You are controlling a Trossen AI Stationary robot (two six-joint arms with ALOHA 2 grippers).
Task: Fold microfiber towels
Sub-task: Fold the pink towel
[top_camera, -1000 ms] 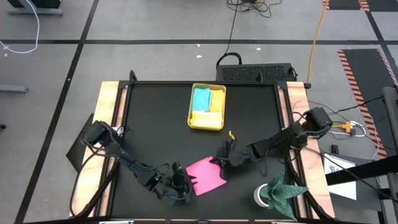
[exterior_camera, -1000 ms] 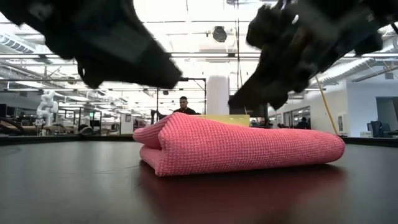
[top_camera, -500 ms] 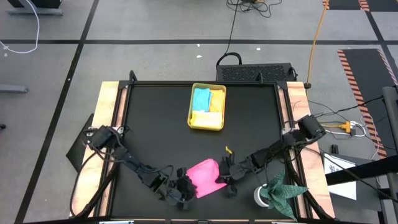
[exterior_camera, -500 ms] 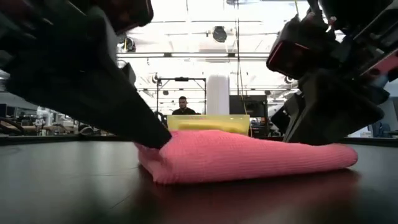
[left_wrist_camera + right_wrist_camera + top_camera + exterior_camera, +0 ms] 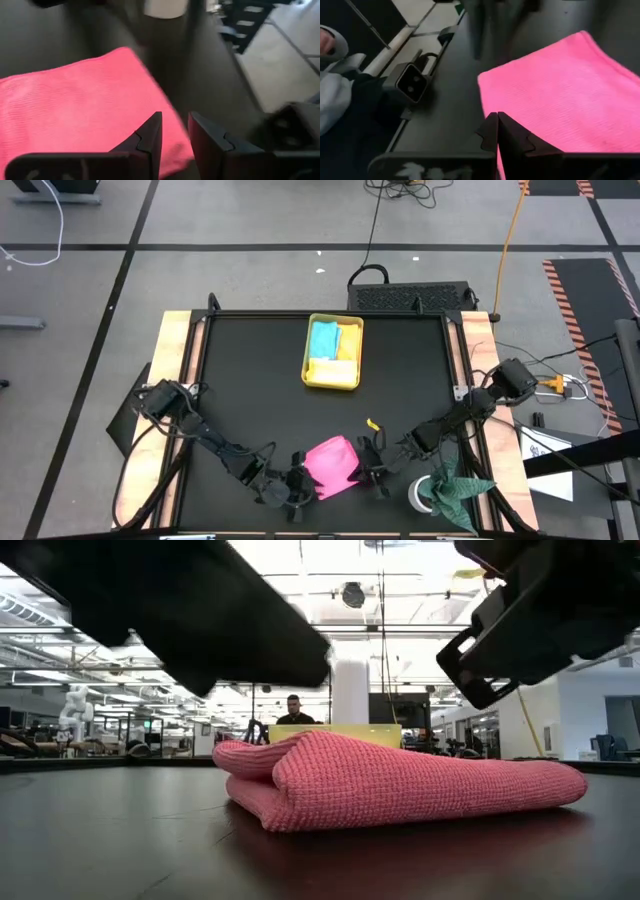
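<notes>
The pink towel (image 5: 332,463) lies folded on the black table near its front edge, its thick fold (image 5: 262,775) toward the left. My left gripper (image 5: 300,478) hovers at the towel's left end, its fingers a little apart (image 5: 175,115) with nothing between them. My right gripper (image 5: 373,468) is shut (image 5: 498,116) and hovers over the towel's right end. The low view shows both clear of the cloth. A light blue towel (image 5: 323,338) and a yellow towel (image 5: 347,345) lie in the yellow tray (image 5: 333,383).
A dark green leafy plant stands in a white pot (image 5: 418,496) at the near right corner. A small yellow piece (image 5: 373,424) is on my right gripper. A small camera (image 5: 412,82) stands at the table's front edge. A person (image 5: 293,708) stands far beyond the table.
My right gripper came toward the near edge onto the pink towel's right end while my left met its left end. Both pressed the folded towel flatter half a second ago. Both have since lifted off and turned, and the towel's fold has puffed up again.
</notes>
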